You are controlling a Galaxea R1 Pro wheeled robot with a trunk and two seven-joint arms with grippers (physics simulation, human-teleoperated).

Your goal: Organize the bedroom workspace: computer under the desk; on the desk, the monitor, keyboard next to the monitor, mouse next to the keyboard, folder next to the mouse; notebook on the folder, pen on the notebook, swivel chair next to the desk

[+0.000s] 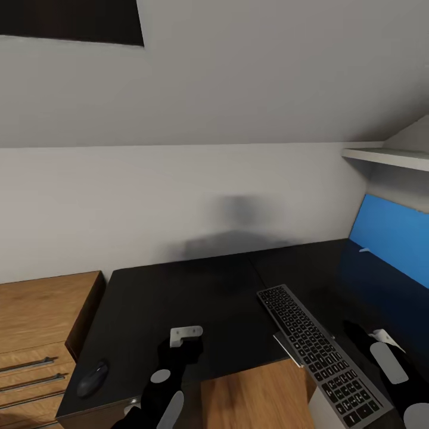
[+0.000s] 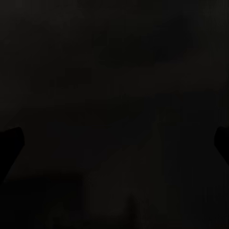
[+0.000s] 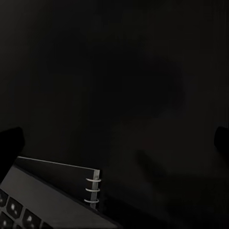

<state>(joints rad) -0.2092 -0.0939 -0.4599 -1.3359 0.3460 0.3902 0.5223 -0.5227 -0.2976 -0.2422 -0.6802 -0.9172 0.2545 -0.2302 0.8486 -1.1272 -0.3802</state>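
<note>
The glossy black desk (image 1: 196,298) stands against the white wall. The keyboard (image 1: 322,351) lies diagonally on its right part, its near end overhanging the front edge. Under the keyboard's left side a corner of the grey notebook (image 1: 283,345) sticks out; its ring binding and edge (image 3: 71,168) appear beside the keyboard's keys (image 3: 14,210). The black mouse (image 1: 92,379) sits at the desk's front left corner. My left gripper (image 1: 182,351) (image 2: 114,143) hovers open over the desk's front middle. My right gripper (image 1: 360,336) (image 3: 114,138) is open just right of the keyboard.
A light wooden dresser (image 1: 36,333) with bar handles adjoins the desk's left end. A blue wall panel (image 1: 393,238) and a white shelf (image 1: 387,158) stand at the right. A small whitish sliver (image 1: 364,249) lies near the panel, too small to identify.
</note>
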